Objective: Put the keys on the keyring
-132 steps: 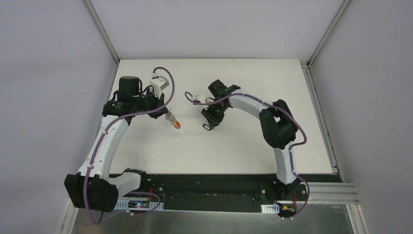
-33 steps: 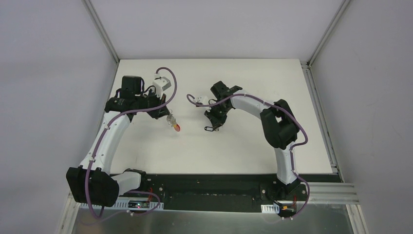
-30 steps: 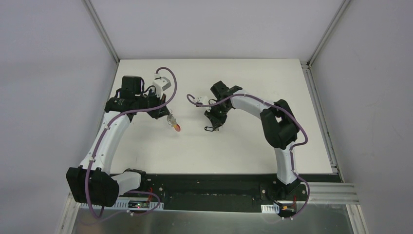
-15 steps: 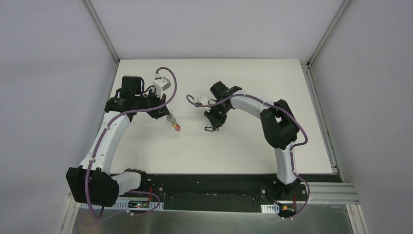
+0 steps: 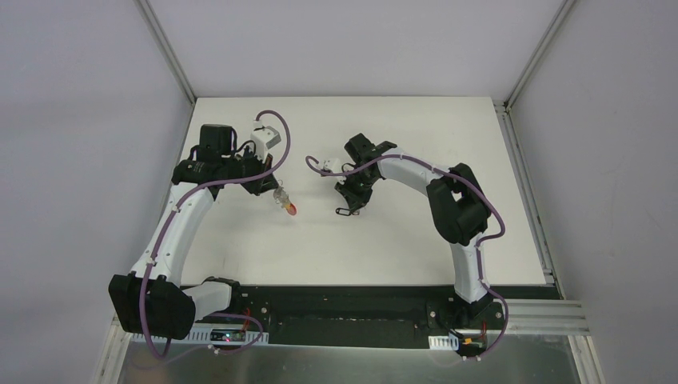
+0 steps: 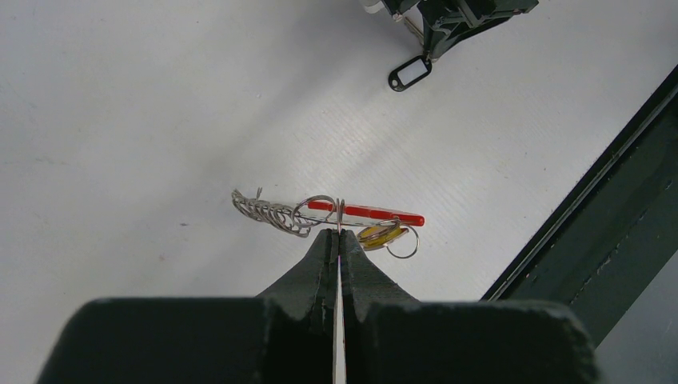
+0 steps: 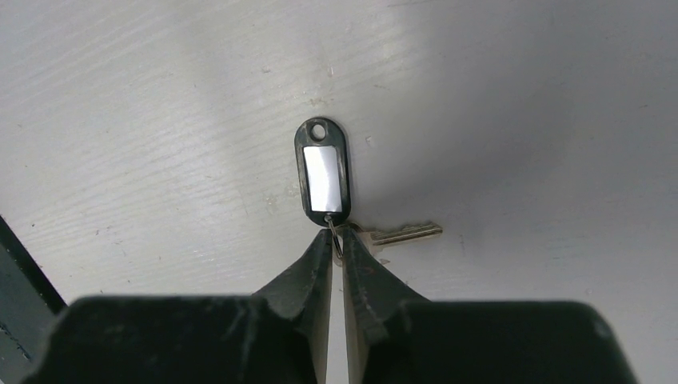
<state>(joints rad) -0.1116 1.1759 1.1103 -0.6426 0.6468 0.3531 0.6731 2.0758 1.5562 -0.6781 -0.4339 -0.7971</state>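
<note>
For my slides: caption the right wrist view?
Right pincer shut on the ring linking black tag and silver key.

No text or marking can be read.

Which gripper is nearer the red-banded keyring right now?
Left. The left gripper is pinched shut on the keyring, touching its wire loops. The right gripper is apart, off to the keyring's right, shut on the key where its black tag attaches.

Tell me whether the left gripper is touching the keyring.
Touching. The left wrist view shows the left gripper shut on the keyring, pinching one of its wire loops between the tips with no gap.
</note>
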